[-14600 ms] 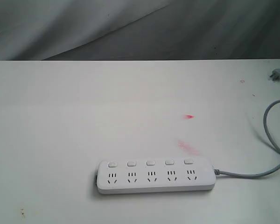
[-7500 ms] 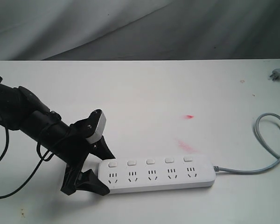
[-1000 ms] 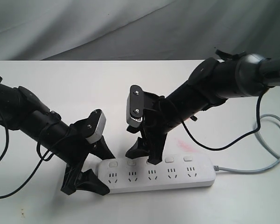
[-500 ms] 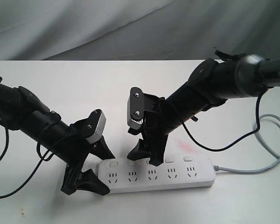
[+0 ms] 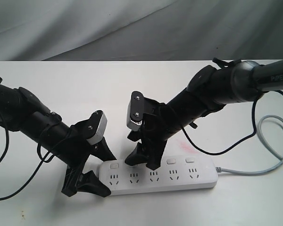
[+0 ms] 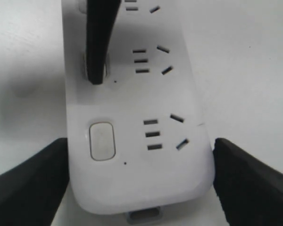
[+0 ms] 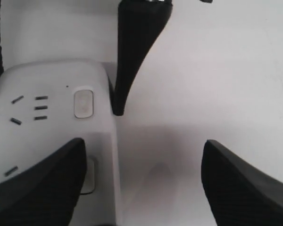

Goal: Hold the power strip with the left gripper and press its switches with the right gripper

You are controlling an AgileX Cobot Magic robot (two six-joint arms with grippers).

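My left gripper (image 5: pixel 105 175) squeezes the power strip (image 5: pixel 179 181). My right gripper (image 5: pixel 142 162), spread wide, pokes the switches (image 5: pixel 171 162), lower middle. Probably several left.

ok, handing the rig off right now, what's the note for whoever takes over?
Left gripper: shut on the end of the power strip, one finger on each long side.
Right gripper: open, one fingertip down on the second of the five switches, counting from the held end.
Done: hold is set.
Left: work along the row. Which switches are already pressed cannot be told.
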